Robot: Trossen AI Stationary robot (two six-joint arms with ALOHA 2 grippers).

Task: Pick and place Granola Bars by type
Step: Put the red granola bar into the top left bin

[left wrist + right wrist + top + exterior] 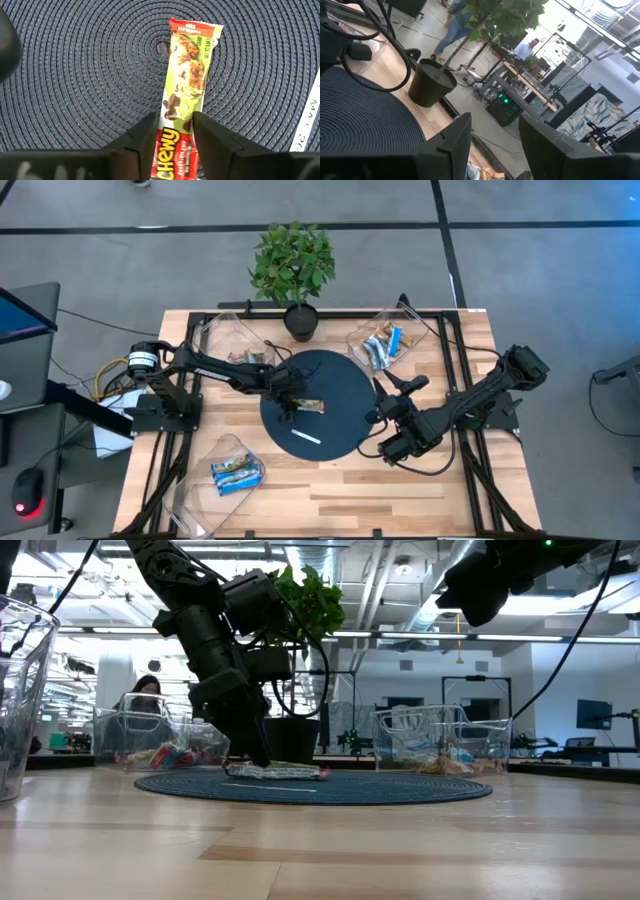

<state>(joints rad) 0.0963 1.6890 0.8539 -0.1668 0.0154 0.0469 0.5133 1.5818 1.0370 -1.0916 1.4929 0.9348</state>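
Observation:
One granola bar (pixel 311 405) in a red, green and white wrapper lies flat on the round dark blue mat (pixel 340 380); in the low view the bar (pixel 285 772) rests on the mat's weave. My left gripper (pixel 174 145) stands over the bar's end nearer the table's left edge, closing on it. My right gripper (pixel 383 378) hangs open above the mat's right rim, holding nothing; its fingers (pixel 455 140) stand apart in the right wrist view. Further bars fill three clear bins. My left gripper is closing on the granola bar with its two fingers at the end printed "Chewy" (pixel 172 137). The fingers (pixel 210 140) come from above, pointing down, and lie across the bar's width at its two long edges. The bar lies flat on the mat.
A thin white strip (pixel 306 437) lies on the mat's near part. Clear bins sit at far left (pixel 245 355) with brown and red bars, far right (pixel 385 345) and near left (pixel 237 472) with blue bars. A potted plant (pixel 298 315) stands at the far edge.

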